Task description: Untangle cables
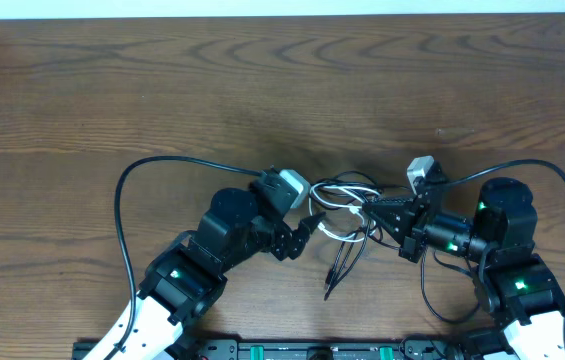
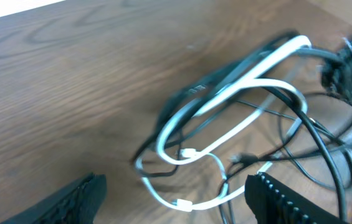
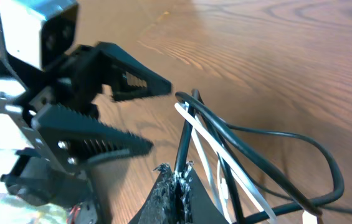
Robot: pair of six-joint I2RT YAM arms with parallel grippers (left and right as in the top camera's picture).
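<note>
several cables (image 1: 340,193) lie just beside the wide left gripper (image 1: 305,232), pinched in the right gripper (image 1: 370,207).

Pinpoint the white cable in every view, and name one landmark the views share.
Overhead: white cable looped at centre.
Left wrist: centre-right, loops running down toward bottom centre.
Right wrist: lower centre, beside the black cable pinched by the right gripper.
Shared landmark: the open left gripper, in all three.

Cables (image 1: 342,210): thin black cords plus one white, looped together, tangled, mid table (image 1: 262,80).
</note>
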